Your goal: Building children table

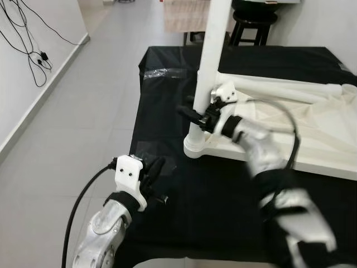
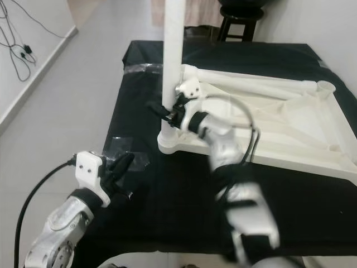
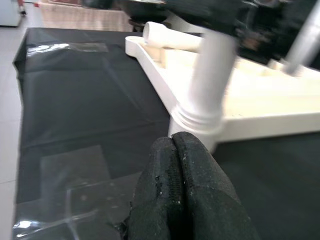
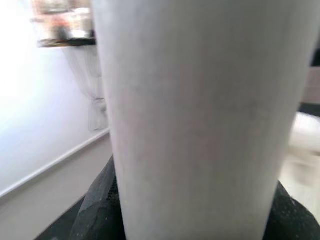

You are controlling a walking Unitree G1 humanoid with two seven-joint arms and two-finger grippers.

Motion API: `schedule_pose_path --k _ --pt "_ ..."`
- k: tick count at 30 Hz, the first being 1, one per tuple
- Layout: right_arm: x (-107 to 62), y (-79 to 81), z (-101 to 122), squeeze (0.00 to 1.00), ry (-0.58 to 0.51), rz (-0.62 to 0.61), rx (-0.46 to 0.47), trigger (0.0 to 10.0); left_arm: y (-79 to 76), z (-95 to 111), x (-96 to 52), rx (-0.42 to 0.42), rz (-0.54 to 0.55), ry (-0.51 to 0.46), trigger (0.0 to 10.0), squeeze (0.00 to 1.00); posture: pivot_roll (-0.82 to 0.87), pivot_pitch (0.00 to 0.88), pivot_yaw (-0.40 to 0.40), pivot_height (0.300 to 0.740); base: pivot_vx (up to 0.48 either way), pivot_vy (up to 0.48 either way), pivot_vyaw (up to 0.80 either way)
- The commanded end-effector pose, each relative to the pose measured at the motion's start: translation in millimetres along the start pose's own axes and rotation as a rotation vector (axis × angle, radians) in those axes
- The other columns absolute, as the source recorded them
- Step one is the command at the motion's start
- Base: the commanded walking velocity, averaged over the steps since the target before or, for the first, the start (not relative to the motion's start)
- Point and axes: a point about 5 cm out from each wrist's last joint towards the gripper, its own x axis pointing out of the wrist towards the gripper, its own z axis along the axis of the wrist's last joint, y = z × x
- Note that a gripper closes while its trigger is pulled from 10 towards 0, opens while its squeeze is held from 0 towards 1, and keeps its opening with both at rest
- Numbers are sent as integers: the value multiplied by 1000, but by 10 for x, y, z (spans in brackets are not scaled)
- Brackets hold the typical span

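Note:
A white children's table [image 1: 312,151] lies upside down on a surface covered in black cloth [image 1: 167,106]. One white table leg [image 1: 209,72] stands upright in the near-left corner socket [image 2: 170,139]. My right gripper [image 1: 196,114] holds this leg low down, with a black finger on each side; the leg [image 4: 195,120] looms large in the right wrist view. My left gripper [image 1: 156,167] is shut on nothing and hovers low over the cloth, in front of and to the left of the socket. Its closed fingertips [image 3: 175,145] point toward the leg's base [image 3: 200,120].
A second white tube [image 1: 290,89] lies along the far side of the table's underside. A black stool [image 1: 254,22] stands behind the surface. Grey floor [image 1: 72,128] runs along the left, with cables [image 1: 33,56] on the wall. Clear tape patches [image 1: 162,72] shine on the cloth.

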Motion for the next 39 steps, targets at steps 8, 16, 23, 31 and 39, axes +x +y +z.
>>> schedule_pose_path --k 8,16,23,31,39 --pt "31 -104 -374 0 195 -67 -38 4196 26 -39 -15 1 -10 25 10000 0 18 141 -13 740 0 0 0" --pt "261 -70 42 0 41 261 33 10000 37 -31 -7 2 13 19 10000 0 28 138 -17 740 0 0 0" --pt "291 -23 152 0 57 471 -28 10000 28 -36 5 2 10 21 10000 0 33 133 -18 740 0 0 0" --pt "351 -87 126 0 152 716 -90 10000 5 -52 16 3 11 23 10000 0 50 128 -25 740 0 0 0" --pt "365 -231 141 0 154 707 -33 0 -9 -60 8 0 10 25 10000 0 49 126 -23 740 0 0 0"
